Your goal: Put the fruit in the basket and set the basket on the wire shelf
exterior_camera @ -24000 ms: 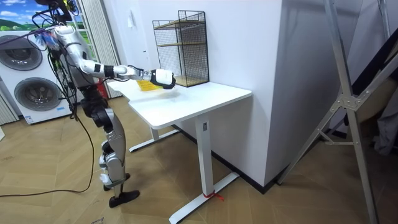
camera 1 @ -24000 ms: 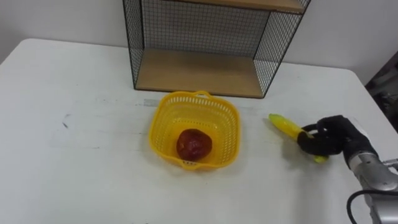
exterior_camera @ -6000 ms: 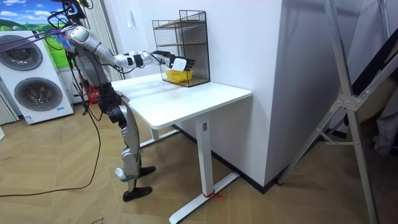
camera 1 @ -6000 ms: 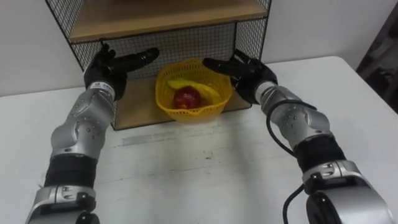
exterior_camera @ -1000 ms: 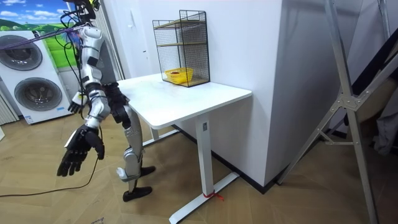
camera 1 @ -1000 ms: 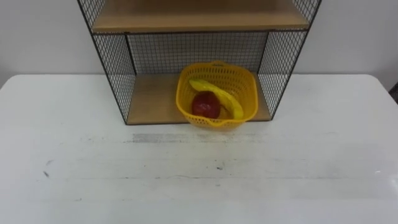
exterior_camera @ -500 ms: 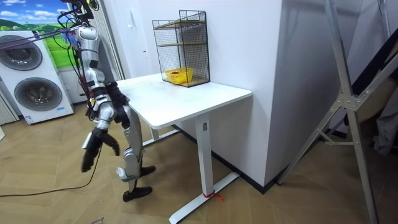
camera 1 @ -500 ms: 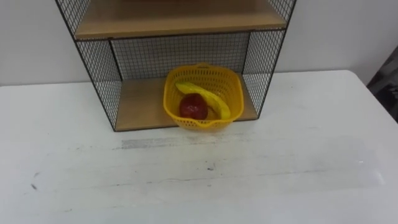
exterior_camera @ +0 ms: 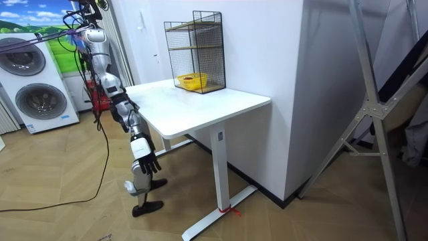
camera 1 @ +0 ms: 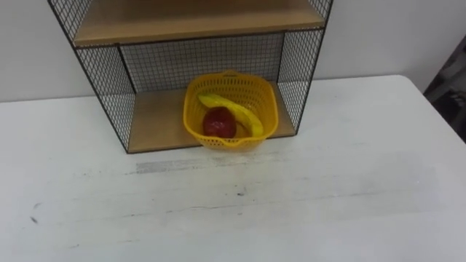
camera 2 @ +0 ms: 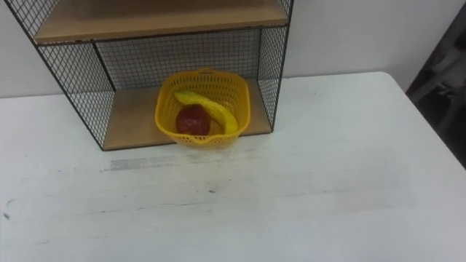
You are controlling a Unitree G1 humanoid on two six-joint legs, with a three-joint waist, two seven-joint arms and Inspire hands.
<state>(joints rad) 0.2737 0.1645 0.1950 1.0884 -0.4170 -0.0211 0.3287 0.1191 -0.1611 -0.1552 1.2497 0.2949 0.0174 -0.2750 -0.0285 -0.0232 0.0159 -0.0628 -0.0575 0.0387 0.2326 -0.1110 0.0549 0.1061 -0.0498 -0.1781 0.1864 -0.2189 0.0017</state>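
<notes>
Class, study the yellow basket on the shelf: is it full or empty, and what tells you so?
Not empty. The basket holds a red fruit and a banana lying beside it.

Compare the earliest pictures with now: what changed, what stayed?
The banana, earlier gripped by the right hand on the table, now lies in the yellow basket, which moved back onto the lower board of the wire shelf. That hand now hangs low. The red fruit stayed in the basket.

A white desk (exterior_camera: 217,105) is standing on a wooden floor (exterior_camera: 60,207). Stacked washing machines (exterior_camera: 37,100) are sitting at the room view's left, and a metal frame (exterior_camera: 376,100) is leaning at its right.
</notes>
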